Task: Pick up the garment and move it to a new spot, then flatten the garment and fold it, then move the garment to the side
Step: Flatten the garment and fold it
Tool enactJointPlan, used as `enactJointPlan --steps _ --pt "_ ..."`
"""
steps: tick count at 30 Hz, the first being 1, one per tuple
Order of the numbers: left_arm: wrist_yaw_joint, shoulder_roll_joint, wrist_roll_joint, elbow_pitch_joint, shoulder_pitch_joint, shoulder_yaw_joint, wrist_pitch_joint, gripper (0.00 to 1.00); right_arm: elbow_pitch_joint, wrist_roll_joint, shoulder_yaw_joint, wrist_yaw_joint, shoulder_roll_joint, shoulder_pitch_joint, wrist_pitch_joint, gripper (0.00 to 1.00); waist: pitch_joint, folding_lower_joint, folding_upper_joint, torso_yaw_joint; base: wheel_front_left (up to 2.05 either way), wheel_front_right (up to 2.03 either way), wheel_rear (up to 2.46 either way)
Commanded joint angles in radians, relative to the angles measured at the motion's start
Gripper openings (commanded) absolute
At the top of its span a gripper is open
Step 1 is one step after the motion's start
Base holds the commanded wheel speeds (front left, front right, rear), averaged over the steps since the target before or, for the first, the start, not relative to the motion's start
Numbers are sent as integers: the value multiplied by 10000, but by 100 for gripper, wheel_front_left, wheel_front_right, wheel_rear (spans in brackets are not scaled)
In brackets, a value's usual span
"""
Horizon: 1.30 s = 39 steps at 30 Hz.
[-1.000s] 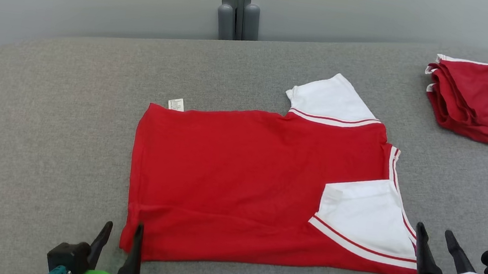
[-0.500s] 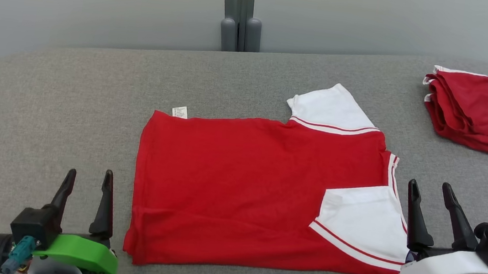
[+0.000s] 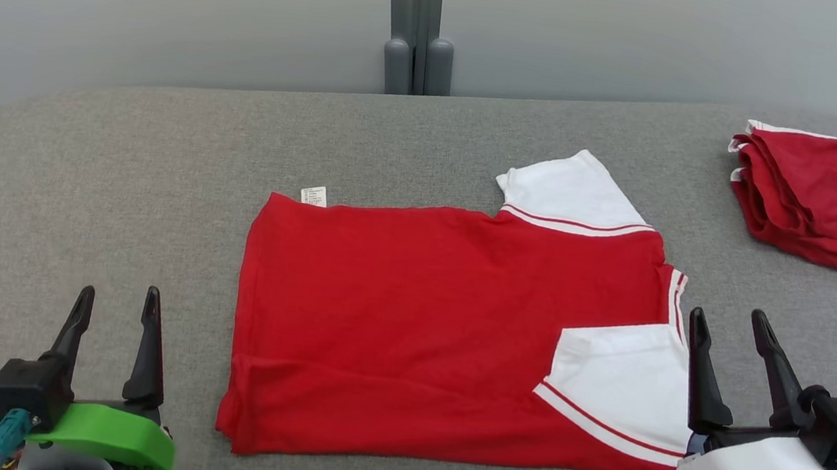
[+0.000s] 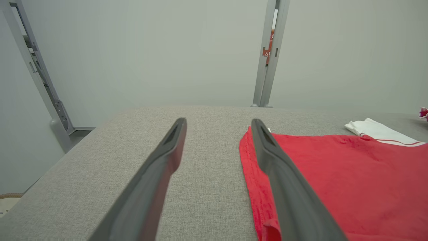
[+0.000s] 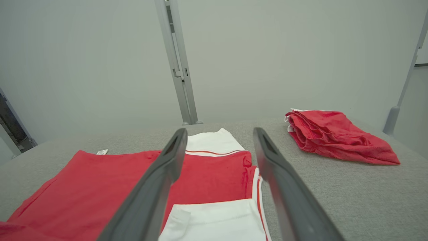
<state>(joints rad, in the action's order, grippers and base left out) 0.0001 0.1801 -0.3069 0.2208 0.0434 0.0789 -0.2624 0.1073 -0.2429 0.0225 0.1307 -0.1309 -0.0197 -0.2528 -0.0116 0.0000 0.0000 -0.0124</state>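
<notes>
A red garment (image 3: 424, 322) with white sleeves lies flat on the grey padded table (image 3: 118, 169), its near sleeve folded in over the body. It also lies under both wrist cameras, red garment (image 4: 351, 180) and red garment (image 5: 100, 187). My left gripper (image 3: 115, 307) stands open and empty at the lower left, apart from the garment's left hem. At the lower right my right gripper (image 3: 727, 329) is open and empty, just beside the garment's collar end and the folded sleeve. Both point away from me.
A second red garment (image 3: 817, 198), folded into a bundle, lies at the table's far right corner; it is the folded bundle (image 5: 334, 134) in the right wrist view. A grey post (image 3: 417, 22) stands behind the table against a pale wall. The table's corners are rounded.
Both grippers have drawn back from the garment's near edge: the left went left and away from the hem corner, the right rose beside the collar. The head camera also tilted a little.
</notes>
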Motion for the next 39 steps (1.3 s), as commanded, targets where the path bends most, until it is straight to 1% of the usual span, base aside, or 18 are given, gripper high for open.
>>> enactJointPlan --steps 1,11,30,35,39 --pt "-60 29 13 24 -138 -39 -25 100 14 51 -38 0 30 128 -49 100 8 0 0 -25 0 0 0" --pt "-212 -12 48 291 -272 -93 -26 100 233 197 74 0 88 233 11 100 96 0 0 -32 0 0 0" --pt "-276 10 111 543 -270 -110 -26 100 483 201 113 0 29 235 117 100 190 0 0 -24 0 0 0" --pt "-348 52 89 757 54 -4 20 100 642 157 126 0 4 91 87 100 137 0 0 1 0 0 0" --pt "-483 211 170 1003 685 117 181 100 730 250 284 0 -133 -441 150 100 -112 0 0 32 0 0 0"
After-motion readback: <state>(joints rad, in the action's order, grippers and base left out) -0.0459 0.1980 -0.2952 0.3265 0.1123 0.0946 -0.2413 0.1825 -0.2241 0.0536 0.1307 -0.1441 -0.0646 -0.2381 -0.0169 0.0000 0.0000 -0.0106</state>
